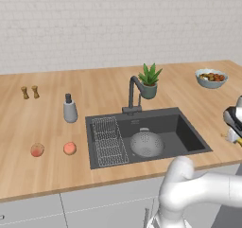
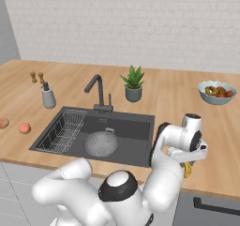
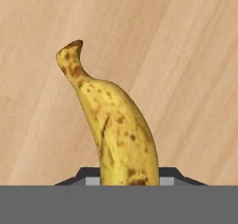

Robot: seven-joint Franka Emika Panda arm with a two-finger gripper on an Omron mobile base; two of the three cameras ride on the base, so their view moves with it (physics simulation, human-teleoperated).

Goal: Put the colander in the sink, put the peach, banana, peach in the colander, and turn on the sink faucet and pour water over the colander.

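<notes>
Right now the banana lies on the wooden surface to the right of the sink, just under the tool, which is down at it near the surface's front edge. In the hand view the fruit runs up between the two fingertips, its thick middle between them and its stem pointing away. The jaws look drawn in close on either side of the thick middle, but whether they are pressing it yet I cannot tell.

The colander already sits in the sink, beside the wire rack, below the faucet. Two peaches lie well apart from it on the surface to the left.

The banana is probably light, a bit soft under its spotted skin and easily bruised. Its curve may let it roll or swivel in a narrow pinch, so the thick middle, taken across its width with gentle pressure, seems the safest hold.
</notes>
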